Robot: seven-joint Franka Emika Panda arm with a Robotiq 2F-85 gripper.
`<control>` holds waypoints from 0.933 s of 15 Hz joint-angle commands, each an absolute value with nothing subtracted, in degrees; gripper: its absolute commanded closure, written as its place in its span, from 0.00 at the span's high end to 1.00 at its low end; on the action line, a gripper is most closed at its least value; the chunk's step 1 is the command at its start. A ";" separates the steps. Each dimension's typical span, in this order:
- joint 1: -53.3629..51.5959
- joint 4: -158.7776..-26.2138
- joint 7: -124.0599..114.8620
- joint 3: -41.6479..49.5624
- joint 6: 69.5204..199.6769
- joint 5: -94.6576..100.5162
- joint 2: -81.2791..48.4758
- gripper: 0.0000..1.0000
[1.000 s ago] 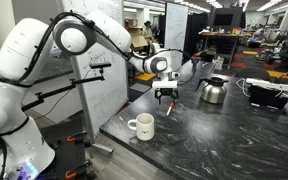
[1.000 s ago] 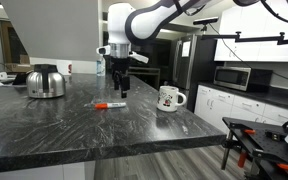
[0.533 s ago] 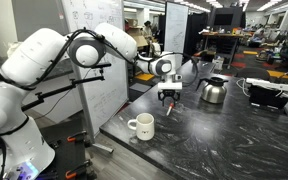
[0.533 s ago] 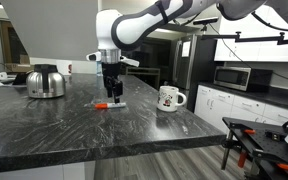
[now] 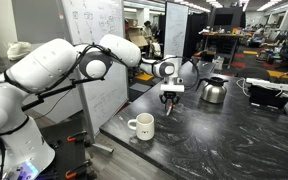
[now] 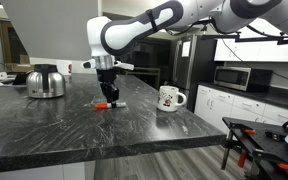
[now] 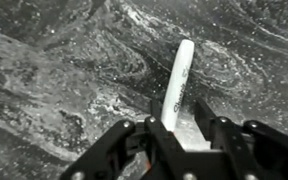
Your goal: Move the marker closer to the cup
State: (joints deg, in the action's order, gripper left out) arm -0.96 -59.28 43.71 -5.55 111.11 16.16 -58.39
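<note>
The marker (image 6: 103, 105), thin and white with a red cap, lies flat on the dark marbled counter; in the wrist view the marker (image 7: 180, 75) looks pale and runs up away from the jaws. My gripper (image 7: 179, 118) is down at the counter with its near end between the fingers. One finger is against it and a narrow gap shows at the other, so the jaws are still partly open. In both exterior views the gripper (image 5: 170, 101) (image 6: 108, 99) points straight down over the marker (image 5: 169, 109). The white cup (image 5: 140, 126) (image 6: 169, 98) stands apart from it, near the counter's edge.
A shiny metal kettle (image 5: 213, 90) (image 6: 46, 82) stands on the counter (image 5: 214, 145) on the far side of the gripper from the cup. A flat device with cables (image 5: 267, 94) sits at the counter's far end. The counter edge (image 6: 134, 140) drops off close to the cup.
The gripper has come down over the marker to the counter, and its jaws have narrowed from wide open to about half open round the marker. The marker and the cup have not moved.
</note>
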 commanded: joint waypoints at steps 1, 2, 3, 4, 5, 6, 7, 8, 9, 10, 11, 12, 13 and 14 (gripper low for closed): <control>-1.36 -52.79 46.78 -5.93 106.82 15.08 -61.54 0.13; -1.45 -52.67 46.90 -5.84 106.54 14.97 -61.35 0.07; -1.61 -52.58 46.38 -5.69 105.98 14.86 -61.10 0.01; -1.63 -53.01 46.00 -5.64 105.69 14.77 -60.55 0.02; -1.67 -53.77 45.95 -5.66 105.39 14.74 -59.80 0.05; -1.76 -54.79 45.85 -5.71 105.24 14.73 -59.07 0.05; -1.93 -55.68 45.90 -5.82 104.98 14.76 -58.53 0.05; -1.94 -56.73 45.69 -6.30 105.13 15.38 -58.06 0.05; -2.51 -57.90 45.44 -6.35 105.44 15.82 -57.65 0.05; -3.01 -59.12 44.91 -6.48 106.22 16.26 -57.25 0.05; -3.79 -60.55 44.37 -6.42 107.22 16.96 -56.95 0.05; -4.52 -61.91 43.56 -6.21 107.82 17.50 -56.46 0.05; -5.15 -63.69 42.88 -6.04 108.58 18.25 -55.56 0.05; -5.60 -65.35 42.73 -6.04 108.70 18.66 -54.53 0.05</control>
State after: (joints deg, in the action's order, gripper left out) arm -4.55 -57.89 44.48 -6.75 106.52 16.85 -58.87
